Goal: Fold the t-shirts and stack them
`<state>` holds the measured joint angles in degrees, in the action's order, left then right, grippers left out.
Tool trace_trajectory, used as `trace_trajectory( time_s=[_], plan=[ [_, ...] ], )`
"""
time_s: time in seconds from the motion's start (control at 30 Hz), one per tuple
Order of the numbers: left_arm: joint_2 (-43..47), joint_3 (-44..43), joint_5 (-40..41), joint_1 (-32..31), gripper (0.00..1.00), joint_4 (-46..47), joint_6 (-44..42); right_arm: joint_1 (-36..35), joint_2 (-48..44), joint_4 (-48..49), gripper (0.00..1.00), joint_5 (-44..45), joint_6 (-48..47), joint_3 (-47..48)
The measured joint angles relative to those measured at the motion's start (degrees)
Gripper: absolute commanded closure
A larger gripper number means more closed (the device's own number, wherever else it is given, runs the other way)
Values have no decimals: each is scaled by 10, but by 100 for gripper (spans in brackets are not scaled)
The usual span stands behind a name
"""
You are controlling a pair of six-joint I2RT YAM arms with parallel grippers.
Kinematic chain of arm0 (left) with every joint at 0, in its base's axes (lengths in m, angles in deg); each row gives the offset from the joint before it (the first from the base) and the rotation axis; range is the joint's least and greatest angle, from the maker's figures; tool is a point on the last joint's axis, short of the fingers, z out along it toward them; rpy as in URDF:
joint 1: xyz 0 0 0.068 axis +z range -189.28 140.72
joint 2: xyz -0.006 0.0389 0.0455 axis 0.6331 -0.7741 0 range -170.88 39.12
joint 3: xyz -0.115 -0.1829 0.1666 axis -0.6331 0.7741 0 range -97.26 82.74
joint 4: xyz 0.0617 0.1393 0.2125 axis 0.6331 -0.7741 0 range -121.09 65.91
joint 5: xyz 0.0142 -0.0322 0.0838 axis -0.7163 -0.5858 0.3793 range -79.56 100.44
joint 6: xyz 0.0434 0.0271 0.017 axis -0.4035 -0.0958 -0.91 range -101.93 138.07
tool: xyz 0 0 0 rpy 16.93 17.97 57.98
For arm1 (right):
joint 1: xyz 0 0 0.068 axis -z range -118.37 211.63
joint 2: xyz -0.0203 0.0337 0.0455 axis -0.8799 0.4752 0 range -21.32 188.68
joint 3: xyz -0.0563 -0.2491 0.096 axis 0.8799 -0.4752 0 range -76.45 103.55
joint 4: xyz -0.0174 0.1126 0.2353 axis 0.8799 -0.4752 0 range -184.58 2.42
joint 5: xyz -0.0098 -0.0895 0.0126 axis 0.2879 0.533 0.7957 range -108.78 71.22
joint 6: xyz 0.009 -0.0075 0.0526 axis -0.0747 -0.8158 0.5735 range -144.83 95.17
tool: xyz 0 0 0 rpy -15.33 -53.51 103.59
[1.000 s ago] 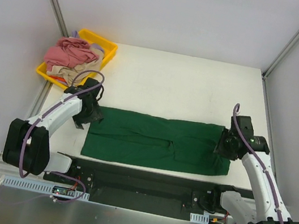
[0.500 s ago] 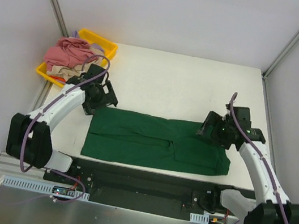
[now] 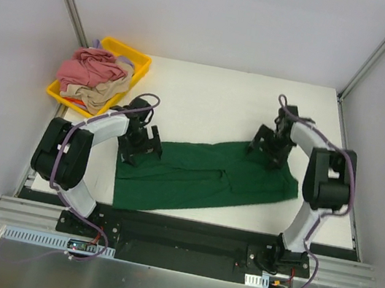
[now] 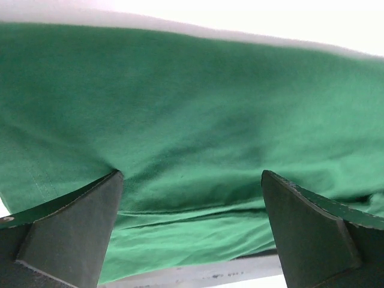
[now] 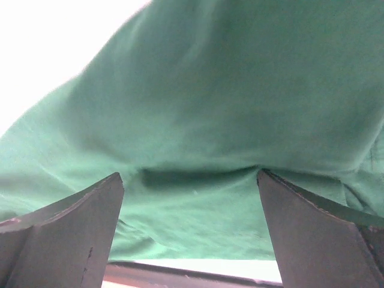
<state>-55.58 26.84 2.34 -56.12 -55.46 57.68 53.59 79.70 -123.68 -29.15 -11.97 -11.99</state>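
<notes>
The dark green t-shirt (image 3: pixel 208 180) lies on the white table as a long band folded lengthwise, slanting up to the right. My left gripper (image 3: pixel 141 143) is open at its far left corner, with its fingertips (image 4: pixel 114 180) pressing the cloth (image 4: pixel 192 90). My right gripper (image 3: pixel 270 144) is open at the far right corner, with its fingertips (image 5: pixel 264 177) on the cloth (image 5: pixel 240 90). In both wrist views the cloth bunches between the spread jaws. The dusty pink t-shirt (image 3: pixel 91 64) and the beige t-shirt (image 3: pixel 101 95) lie crumpled in the yellow tray (image 3: pixel 139 55).
The yellow tray stands at the far left corner of the table, close behind the left arm. White table (image 3: pixel 214 103) shows beyond the green shirt. Grey walls and frame posts enclose the table on three sides. A black base rail (image 3: pixel 185 231) runs along the near edge.
Both grippers have swung from the shirt's outer ends onto its far corners. The green shirt has shifted with them and now lies slanted, its far edge no longer straight.
</notes>
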Motion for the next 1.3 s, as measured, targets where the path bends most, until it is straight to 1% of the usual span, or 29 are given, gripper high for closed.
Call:
trace_trajectory(
  time_s=[0.07,0.13,0.2,0.23,0.3,0.33,0.37,0.43,0.5,0.57,0.7,0.8,0.87,1.0,1.13,1.2,1.3],
  plan=[
    [11,14,-21,-4,1,4,0,5,97,-33,4,-6,-3,127],
    [13,19,-51,-20,1,5,-2,6,207,-79,4,-21,-5,298],
    [12,19,-96,-60,1,10,-7,3,323,-99,4,-31,-12,494],
    [11,19,-120,-85,1,14,-13,2,364,-98,4,-35,-14,567],
    [10,16,-167,-128,1,17,-29,-4,463,-102,4,-56,-21,751],
    [10,14,-187,-142,1,16,-34,-6,480,-92,4,-64,-23,782],
    [10,11,-200,-148,1,15,-40,-9,482,-79,4,-76,-23,785],
    [11,5,-208,-149,1,15,-48,-13,452,-53,4,-87,-26,737],
    [18,1,-210,-146,1,15,-57,-18,393,-36,4,-88,-40,642],
    [32,0,-210,-142,1,14,-63,-24,334,-43,4,-80,-60,574],
    [53,-11,-208,-142,1,14,-79,-39,229,-64,4,-61,-91,504],
    [51,-16,-202,-140,1,23,-87,-71,136,-65,4,-38,-103,411],
    [45,-16,-202,-134,1,31,-87,-111,83,-60,4,-31,-102,330],
    [46,-7,-191,-125,1,46,-84,-205,38,-45,4,-33,-103,185],
    [113,46,-152,-102,1,55,-70,-304,21,-42,3,-16,-137,96],
    [163,85,-138,-70,1,56,-58,-353,-12,-39,1,-1,-155,63],
    [200,131,-129,0,2,56,-46,-421,-76,-27,5,10,-188,27]
  ],
)
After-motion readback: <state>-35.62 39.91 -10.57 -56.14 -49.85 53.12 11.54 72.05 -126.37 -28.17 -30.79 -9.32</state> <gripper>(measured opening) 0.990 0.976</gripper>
